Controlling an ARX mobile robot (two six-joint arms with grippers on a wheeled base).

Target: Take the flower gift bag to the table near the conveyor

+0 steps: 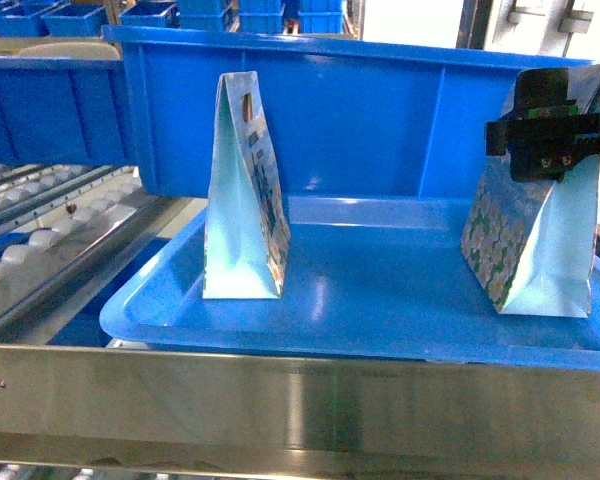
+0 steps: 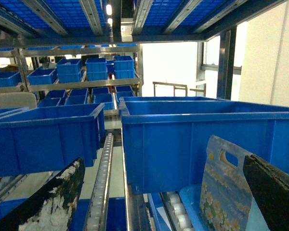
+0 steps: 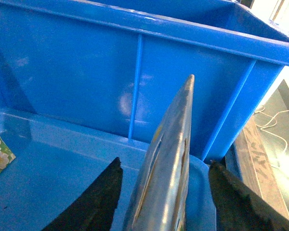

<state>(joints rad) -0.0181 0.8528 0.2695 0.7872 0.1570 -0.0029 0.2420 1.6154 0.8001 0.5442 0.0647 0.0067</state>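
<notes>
The right gripper (image 1: pixel 550 140), black and boxy, sits at the top of the right flower gift bag (image 1: pixel 535 250), its two fingers apart on either side of the glossy folded top edge. Two such bags stand upright on the shiny blue plastic tray (image 1: pixel 380 300); the left bag (image 1: pixel 245 200), triangular in profile, is well apart. A deep blue bin (image 1: pixel 360 110) stands behind. White conveyor rollers (image 1: pixel 40 220) run left. The left gripper (image 2: pixel 164 202) hangs with fingers spread, holding nothing.
</notes>
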